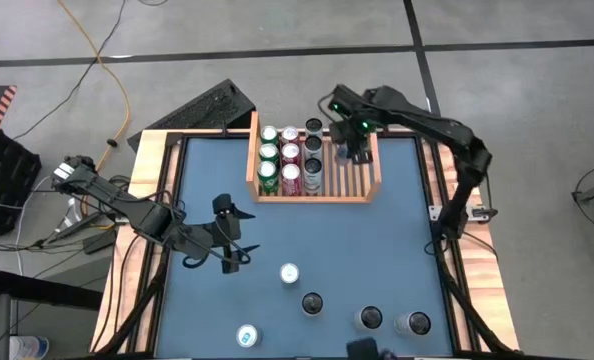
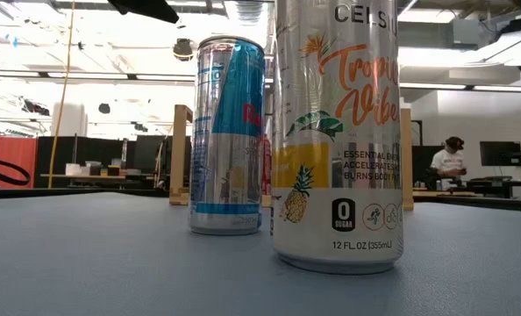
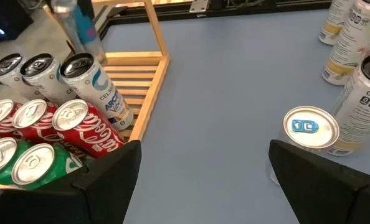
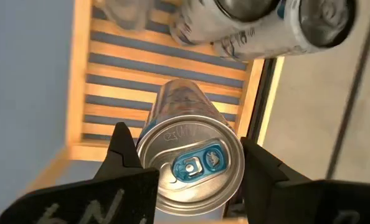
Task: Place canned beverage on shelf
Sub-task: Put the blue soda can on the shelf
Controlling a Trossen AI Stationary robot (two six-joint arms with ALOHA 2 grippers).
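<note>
The light-wood shelf [image 1: 367,196] stands at the table's far middle, with green, red and silver cans [image 1: 290,165] upright in three rows in its left part. My right gripper [image 1: 355,143] hangs over the shelf's far right part, shut on a silver canned beverage with a blue tab [image 4: 191,165]. Below the can show the bare slats [image 4: 141,68]. My left gripper [image 1: 232,240] hovers open over the table's left middle, nothing between its fingers [image 3: 104,180]. My right gripper pinches the can's upper wall just below its rim [image 4: 146,144], one finger on each side. The fingers come from above, pointing steeply down. The can hangs below them, its top up, over the shelf's slats; whether its bottom touches them I cannot tell.
Several loose cans stand at the table's near side, among them a blue-tab one [image 1: 290,273], dark-topped ones [image 1: 371,318] and one at the near left [image 1: 248,336]. Two of them fill the low view [image 2: 339,132]. A black frame rims the blue table.
</note>
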